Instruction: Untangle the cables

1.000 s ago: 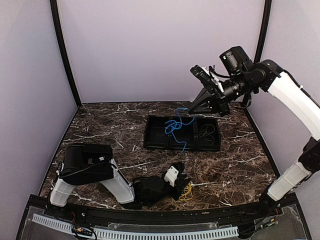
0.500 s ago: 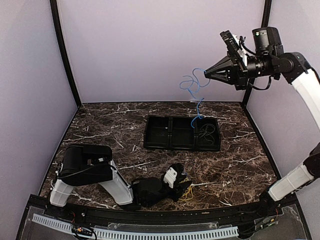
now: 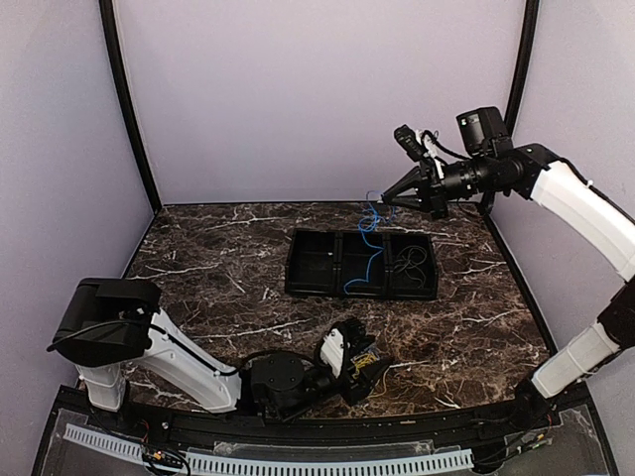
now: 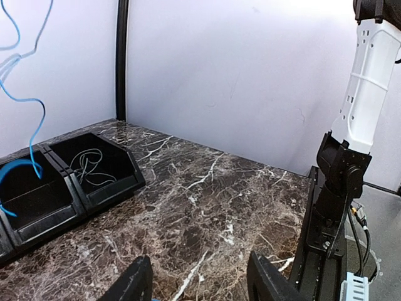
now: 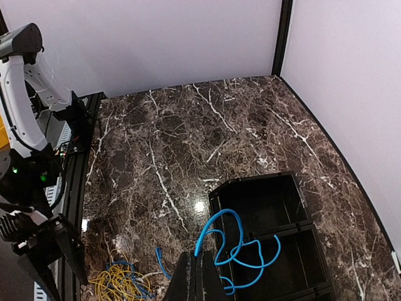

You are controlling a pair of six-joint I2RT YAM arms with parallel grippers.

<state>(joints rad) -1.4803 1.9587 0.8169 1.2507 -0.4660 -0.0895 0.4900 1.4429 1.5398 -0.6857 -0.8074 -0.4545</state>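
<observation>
My right gripper [image 3: 387, 198] hangs above the back of the black tray [image 3: 298, 270], shut on the top end of a blue cable [image 3: 369, 253]. That cable dangles in curls, and its lower end hangs free in the air. The right wrist view shows the shut fingers [image 5: 199, 254] pinching the blue cable [image 5: 226, 211]. A thin grey cable [image 3: 409, 263] lies in the right compartment. A tangle of yellow and blue cable [image 3: 369, 365] sits on the marble near the front edge, with my left gripper [image 3: 359, 363] low over it. Its jaws [image 4: 199, 260] stand open with only marble showing between them.
The tray [image 4: 106, 188] has three compartments side by side and its left one holds nothing. The right arm's base post [image 4: 335, 188] stands at the table's front right corner. Lilac walls close the back and both sides.
The right gripper shifted over the tray with the blue cable and came down a little. The left gripper's jaws opened over the yellow tangle, and the left arm's shoulder swung left.
</observation>
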